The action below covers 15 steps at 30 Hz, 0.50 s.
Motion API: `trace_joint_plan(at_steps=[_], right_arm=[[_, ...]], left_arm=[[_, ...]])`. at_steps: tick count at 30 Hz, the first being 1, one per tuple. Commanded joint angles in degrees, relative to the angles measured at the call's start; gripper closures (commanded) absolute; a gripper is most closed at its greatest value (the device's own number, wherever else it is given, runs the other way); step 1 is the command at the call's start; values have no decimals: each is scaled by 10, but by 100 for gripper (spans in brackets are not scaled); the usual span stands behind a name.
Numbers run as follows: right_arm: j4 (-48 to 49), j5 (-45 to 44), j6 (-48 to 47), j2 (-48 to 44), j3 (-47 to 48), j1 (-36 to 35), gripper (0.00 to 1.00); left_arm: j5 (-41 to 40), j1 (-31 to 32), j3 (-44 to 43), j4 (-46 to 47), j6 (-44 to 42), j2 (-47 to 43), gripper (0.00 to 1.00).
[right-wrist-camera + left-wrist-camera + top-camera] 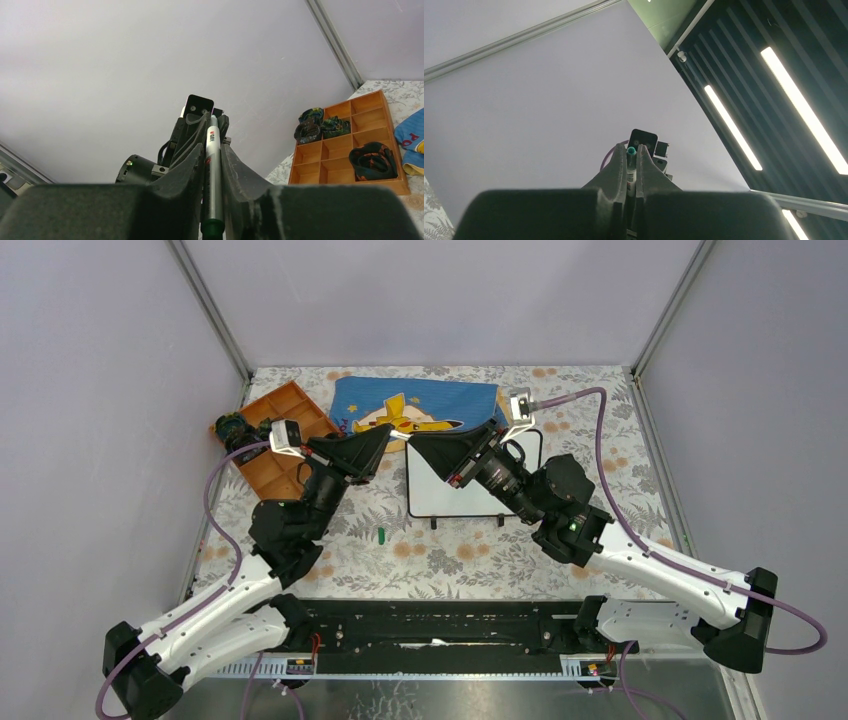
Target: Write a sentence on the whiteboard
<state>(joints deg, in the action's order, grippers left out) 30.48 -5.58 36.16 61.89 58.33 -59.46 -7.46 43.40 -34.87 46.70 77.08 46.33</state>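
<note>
My two grippers meet tip to tip in the air above the table's middle. The left gripper (386, 437) (631, 148) is shut on a white marker (631, 175) whose teal-green end shows at its fingertips. The right gripper (418, 447) (208, 156) is shut on the same marker (214, 165); the silver-white barrel runs along its fingers, with a dark green end near the palm. The whiteboard (440, 495) lies flat under the right gripper, partly hidden by that arm. Its visible part is blank, and the sentence is not in view.
A small green cap (381, 535) lies on the floral tablecloth left of the board. An orange compartment tray (290, 405) (350, 145) with dark rolled items stands at the back left. A blue Pikachu cloth (420, 400) lies behind the board. Walls close in on three sides.
</note>
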Motion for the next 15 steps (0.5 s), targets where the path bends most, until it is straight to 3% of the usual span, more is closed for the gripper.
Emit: trace_joint_plan(at_steps=[1, 8, 10, 15], right_arm=[[51, -12, -7, -5, 14, 1, 79], [52, -16, -8, -6, 11, 2, 97], [52, -18, -6, -8, 9, 1, 97], [53, -19, -2, -8, 8, 2, 85]], left_arm=[[-3, 6, 1, 0, -8, 5, 100], [-5, 8, 3, 1, -10, 7, 100], [-6, 9, 3, 1, -10, 6, 100], [-9, 11, 3, -1, -13, 2, 100]])
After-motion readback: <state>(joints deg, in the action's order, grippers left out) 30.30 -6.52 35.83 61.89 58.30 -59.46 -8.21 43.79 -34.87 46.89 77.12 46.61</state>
